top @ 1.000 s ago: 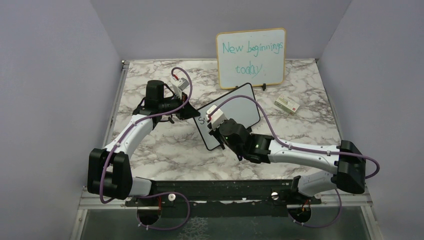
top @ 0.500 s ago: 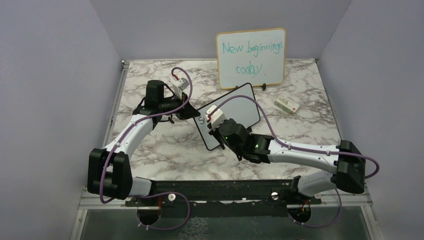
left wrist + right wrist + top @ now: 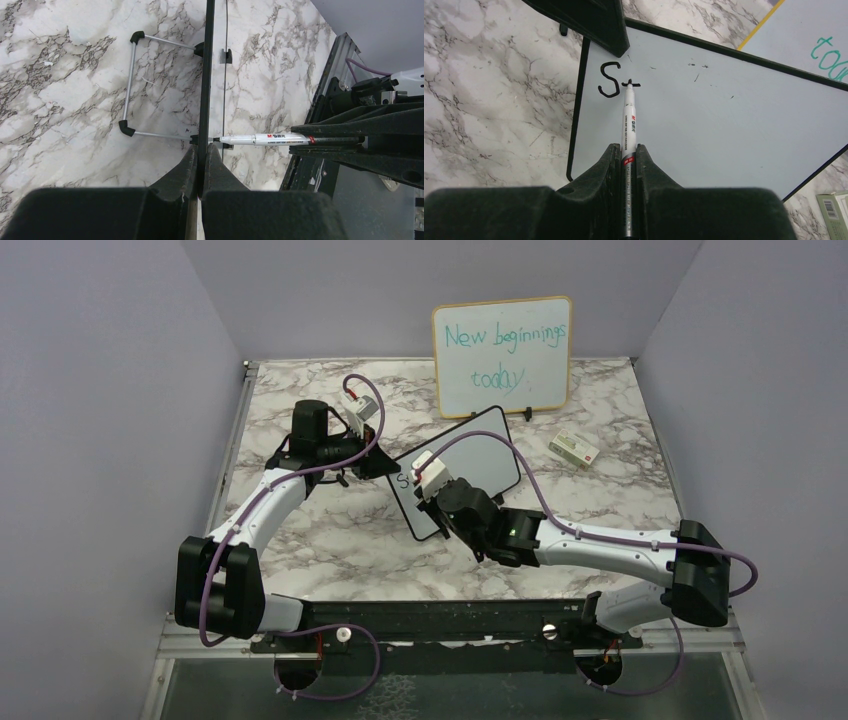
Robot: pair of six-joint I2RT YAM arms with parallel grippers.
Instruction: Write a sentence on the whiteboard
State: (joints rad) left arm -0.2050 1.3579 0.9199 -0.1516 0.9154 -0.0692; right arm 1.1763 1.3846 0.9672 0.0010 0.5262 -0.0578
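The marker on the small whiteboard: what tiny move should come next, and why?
Probably drag the marker tip down to finish a t's stem: only an S and a short crossbar stand on the whiteboard, which the left tool clamps by its edge.

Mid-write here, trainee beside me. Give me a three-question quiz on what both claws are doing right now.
1. True or false: the right claw is shut on the marker.
2. What is the left claw gripping? A the whiteboard; B the marker; C nothing.
3. Fill in: the one finished black letter on the whiteboard is ___.
Key: 1 true; 2 A; 3 S.
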